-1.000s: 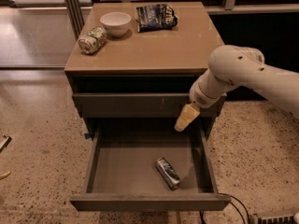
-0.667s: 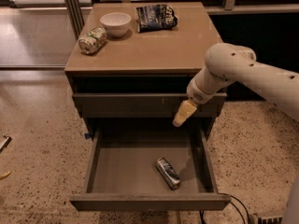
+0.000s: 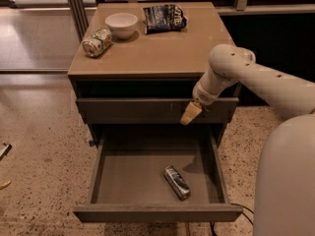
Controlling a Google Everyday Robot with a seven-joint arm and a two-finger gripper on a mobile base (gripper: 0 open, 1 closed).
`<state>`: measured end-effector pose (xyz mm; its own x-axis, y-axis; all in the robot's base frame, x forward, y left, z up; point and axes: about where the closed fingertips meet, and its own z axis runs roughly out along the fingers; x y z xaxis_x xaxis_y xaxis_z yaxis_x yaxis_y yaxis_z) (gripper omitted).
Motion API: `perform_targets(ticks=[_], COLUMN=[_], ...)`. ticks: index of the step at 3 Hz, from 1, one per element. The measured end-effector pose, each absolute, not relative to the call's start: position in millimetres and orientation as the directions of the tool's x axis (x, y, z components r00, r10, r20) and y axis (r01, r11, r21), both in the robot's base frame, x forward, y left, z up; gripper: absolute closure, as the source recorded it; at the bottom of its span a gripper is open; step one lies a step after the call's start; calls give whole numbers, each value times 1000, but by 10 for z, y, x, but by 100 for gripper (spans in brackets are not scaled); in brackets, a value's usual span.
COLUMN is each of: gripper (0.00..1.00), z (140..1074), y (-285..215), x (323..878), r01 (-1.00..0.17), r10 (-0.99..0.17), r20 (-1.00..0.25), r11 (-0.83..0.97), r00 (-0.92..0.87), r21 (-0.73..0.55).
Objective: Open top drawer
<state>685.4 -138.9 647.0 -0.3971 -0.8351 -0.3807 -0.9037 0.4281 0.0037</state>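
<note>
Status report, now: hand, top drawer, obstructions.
Hand at top drawer front, right of centre. Drawer not pulled out. Lower drawer fully open below, can inside.

The brown cabinet top [image 3: 162, 58] carries three things, two towards its back edge. A white bowl [image 3: 121, 24] stands upright at the back left. Just in front of it, to the left, a drink can [image 3: 97, 42] lies on its side near the left edge. A dark crinkled snack bag [image 3: 165, 17] lies flat to the right of the bowl, close beside it. The rest of the top is bare wood. Below it, the gripper [image 3: 191, 113] hangs at the top drawer [image 3: 128, 111] front, right of centre.
</note>
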Motion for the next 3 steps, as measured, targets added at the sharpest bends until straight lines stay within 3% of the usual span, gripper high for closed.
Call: perform_targets(ticks=[1, 3], gripper=[48, 46], z=[6517, 6590], y=[-1389, -1497], x=[6854, 6660], r01=[-904, -903], r10=[-835, -836], r20=[-381, -375], r11=[428, 430], r00=[-397, -400], r21=[4, 3])
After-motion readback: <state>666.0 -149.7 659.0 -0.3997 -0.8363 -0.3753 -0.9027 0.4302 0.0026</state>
